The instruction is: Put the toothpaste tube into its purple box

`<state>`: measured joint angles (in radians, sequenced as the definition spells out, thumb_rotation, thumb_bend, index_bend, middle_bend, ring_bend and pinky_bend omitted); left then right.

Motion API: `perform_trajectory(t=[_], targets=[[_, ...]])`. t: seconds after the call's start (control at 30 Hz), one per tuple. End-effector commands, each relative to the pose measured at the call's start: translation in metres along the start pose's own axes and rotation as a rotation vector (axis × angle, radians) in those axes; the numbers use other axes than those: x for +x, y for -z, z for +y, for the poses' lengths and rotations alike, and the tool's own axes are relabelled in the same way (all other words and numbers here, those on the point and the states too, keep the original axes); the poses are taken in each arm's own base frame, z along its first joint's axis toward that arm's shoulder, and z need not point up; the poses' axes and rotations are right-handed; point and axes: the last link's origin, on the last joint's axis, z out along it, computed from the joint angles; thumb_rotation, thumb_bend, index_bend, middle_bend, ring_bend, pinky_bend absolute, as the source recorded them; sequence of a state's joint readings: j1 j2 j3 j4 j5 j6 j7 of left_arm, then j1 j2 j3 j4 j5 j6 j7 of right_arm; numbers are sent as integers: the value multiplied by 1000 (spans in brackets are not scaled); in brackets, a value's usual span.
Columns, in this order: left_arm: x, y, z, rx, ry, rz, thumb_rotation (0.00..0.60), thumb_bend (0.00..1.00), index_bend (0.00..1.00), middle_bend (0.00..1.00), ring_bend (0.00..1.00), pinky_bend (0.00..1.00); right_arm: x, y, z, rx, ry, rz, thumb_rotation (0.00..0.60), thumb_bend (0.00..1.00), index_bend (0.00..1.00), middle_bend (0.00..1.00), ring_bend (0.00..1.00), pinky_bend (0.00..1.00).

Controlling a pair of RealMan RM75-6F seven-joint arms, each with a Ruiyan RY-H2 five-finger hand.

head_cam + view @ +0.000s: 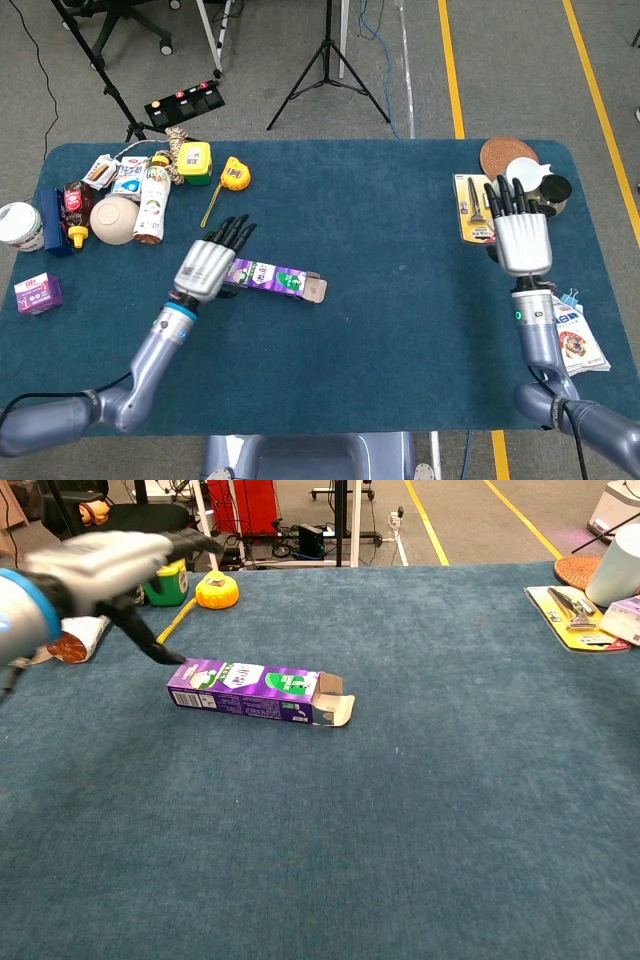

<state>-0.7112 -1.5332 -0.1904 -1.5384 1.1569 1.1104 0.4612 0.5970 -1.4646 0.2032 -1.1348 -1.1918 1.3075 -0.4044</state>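
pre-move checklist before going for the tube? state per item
1. Purple box lying flat on the table: ok.
2. Box flap open at its right end: ok.
3. Left robot hand off the box, holding nothing: ok.
4. Right robot hand empty, fingers apart: ok.
5. Toothpaste tube located: cannot tell, none clearly identifiable in either view.
6. Table around the box's open end free: ok.
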Motion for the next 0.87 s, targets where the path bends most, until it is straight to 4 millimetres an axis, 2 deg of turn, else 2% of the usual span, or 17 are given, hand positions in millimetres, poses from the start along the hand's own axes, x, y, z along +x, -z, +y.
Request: perform_trajectory(t=[0.03,0.2,0.37,0.5,0.53,0.57,0.63,0.73,0.87], targets=[[20,47,-37,41,44,62,600,51,0,0,0,267,-5,9,31,-40,-82,-49,600,0,101,69,78,296],[31,99,-80,114,81,93,600,49,0,0,0,245,-1,25,46,-42,-166,-69,600,0,101,57,71,274],[31,157,-119,200,145,131,600,48,0,0,0,235,6,52,53,-21,-245,-111,600,0,101,52,65,248],[24,202,-140,255,232,143,600,49,0,0,0,233,17,80,48,25,-320,-117,600,0,101,52,65,221],[25,223,-144,285,222,152,600,49,0,0,0,232,22,100,40,61,-360,-111,600,0,102,52,65,216],[28,233,-143,292,206,168,600,50,0,0,0,231,27,112,37,75,-376,-99,600,0,101,52,65,210],[30,247,-140,323,184,195,600,49,0,0,0,230,31,128,34,83,-384,-84,600,0,103,52,65,202],[30,257,-137,369,187,180,600,49,0,0,0,227,33,141,30,76,-379,-62,600,0,110,52,62,185],[31,259,-137,389,159,163,600,50,0,0,0,227,36,150,26,83,-370,-56,600,0,120,52,60,172]])
